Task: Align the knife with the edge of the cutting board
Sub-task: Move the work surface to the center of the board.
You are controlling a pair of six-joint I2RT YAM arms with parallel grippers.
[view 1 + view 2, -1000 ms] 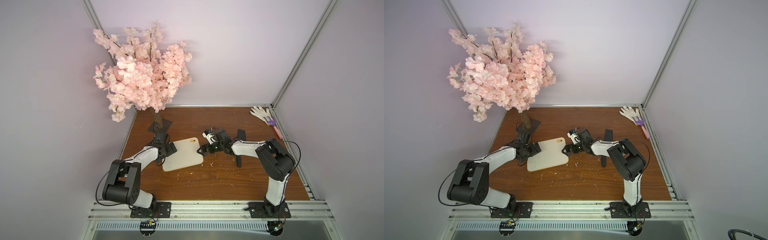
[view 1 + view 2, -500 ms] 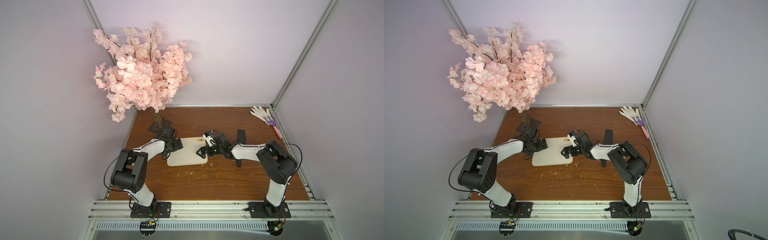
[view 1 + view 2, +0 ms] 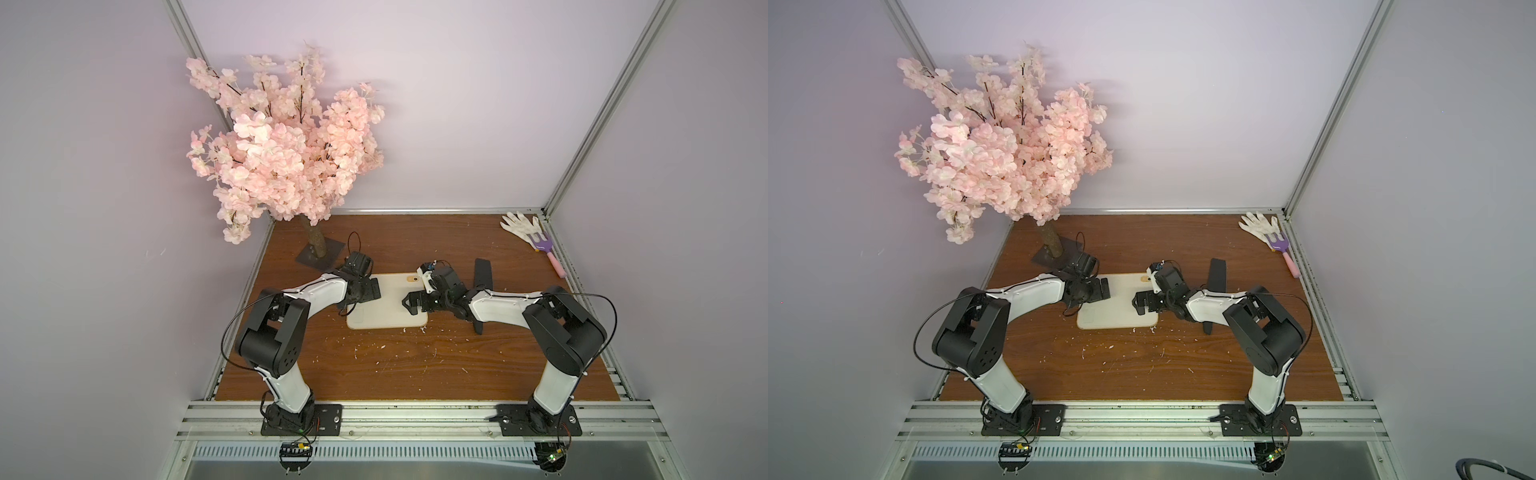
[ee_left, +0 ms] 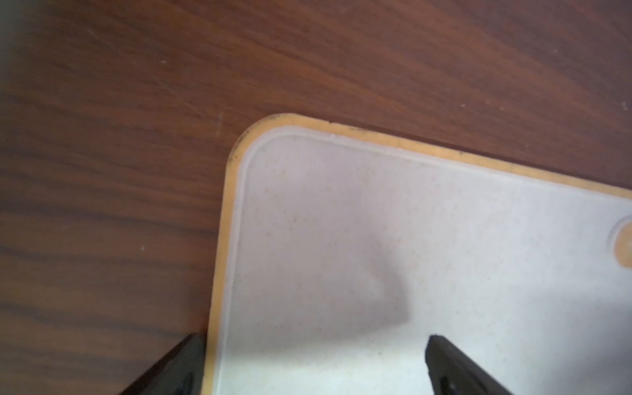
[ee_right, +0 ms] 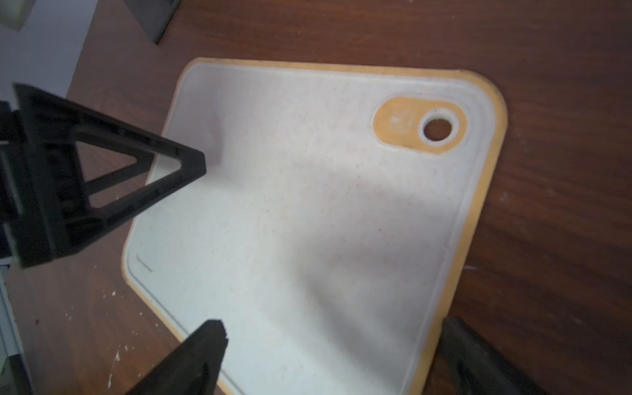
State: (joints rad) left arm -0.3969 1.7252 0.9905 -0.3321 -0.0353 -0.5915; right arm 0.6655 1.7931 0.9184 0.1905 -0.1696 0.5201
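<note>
Now the left tool (image 4: 313, 338) and right tool (image 5: 333, 323) hang wide, empty, at the cutting board (image 3: 386, 307); the board is being pushed toward the knife (image 3: 483, 272).

tree base (image 3: 332, 254) near board (image 3: 386, 309), arm (image 3: 505, 306) over knife (image 3: 483, 272)

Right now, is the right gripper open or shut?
Open. In the right wrist view the right gripper has its fingers wide apart, straddling an edge of the board, with nothing held between them.
</note>
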